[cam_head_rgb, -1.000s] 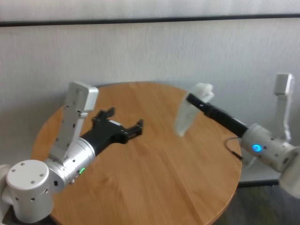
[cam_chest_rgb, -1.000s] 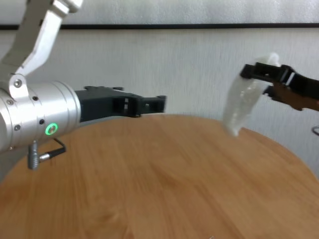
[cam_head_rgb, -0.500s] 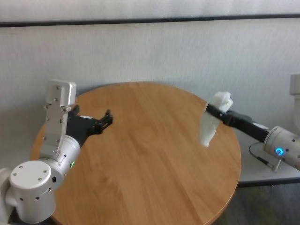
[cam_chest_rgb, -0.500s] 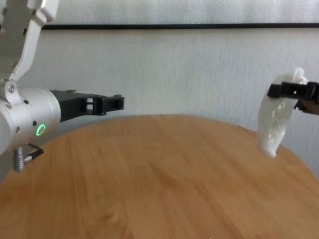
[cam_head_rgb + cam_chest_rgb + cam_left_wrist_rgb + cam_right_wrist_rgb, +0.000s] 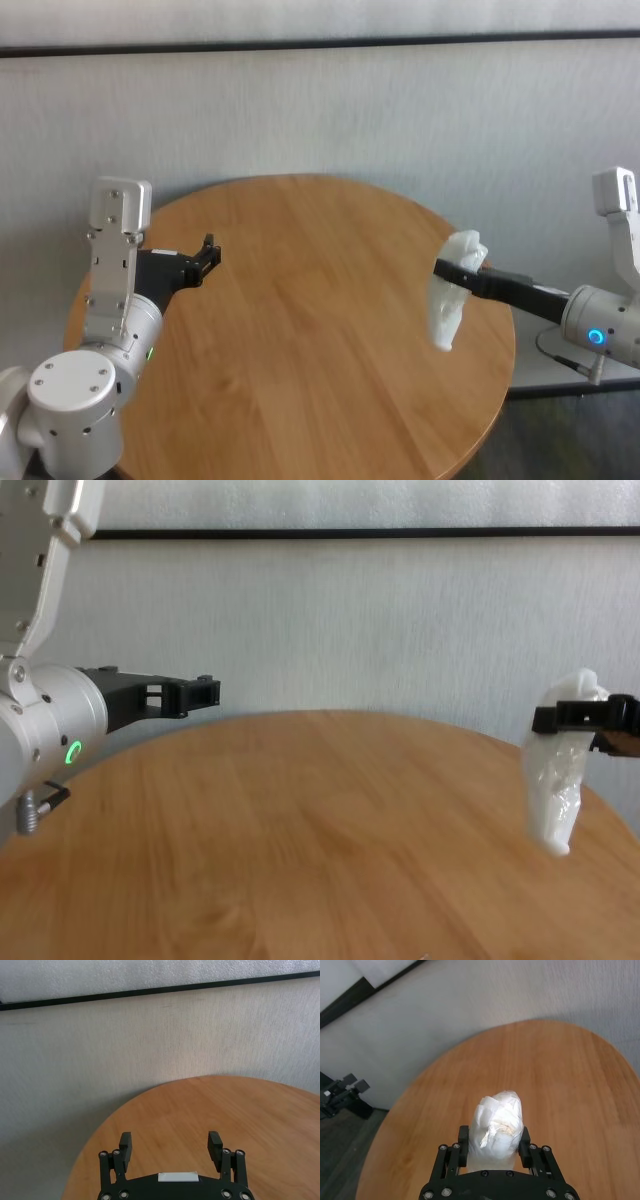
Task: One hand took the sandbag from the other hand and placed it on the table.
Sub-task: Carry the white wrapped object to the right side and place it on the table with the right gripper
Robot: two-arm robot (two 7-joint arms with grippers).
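Observation:
My right gripper (image 5: 447, 271), on the wrist with the blue light ring, is shut on the top end of the white sandbag (image 5: 446, 300). The bag hangs down above the right edge of the round wooden table (image 5: 310, 330). It also shows in the chest view (image 5: 556, 785), and in the right wrist view (image 5: 496, 1130) it sits between the fingers. My left gripper (image 5: 208, 252), on the wrist with the green light ring, is open and empty over the table's left edge. The left wrist view shows its fingertips (image 5: 125, 1141) spread apart.
A pale wall with a dark horizontal strip (image 5: 320, 42) stands behind the table. The wall and a dark floor lie beyond the table's right edge, under the right arm. My left gripper shows at the left in the right wrist view.
The right gripper has carried the sandbag rightward and lower, from the table's far middle to its right edge. The left gripper has drawn back to the left, open and empty.

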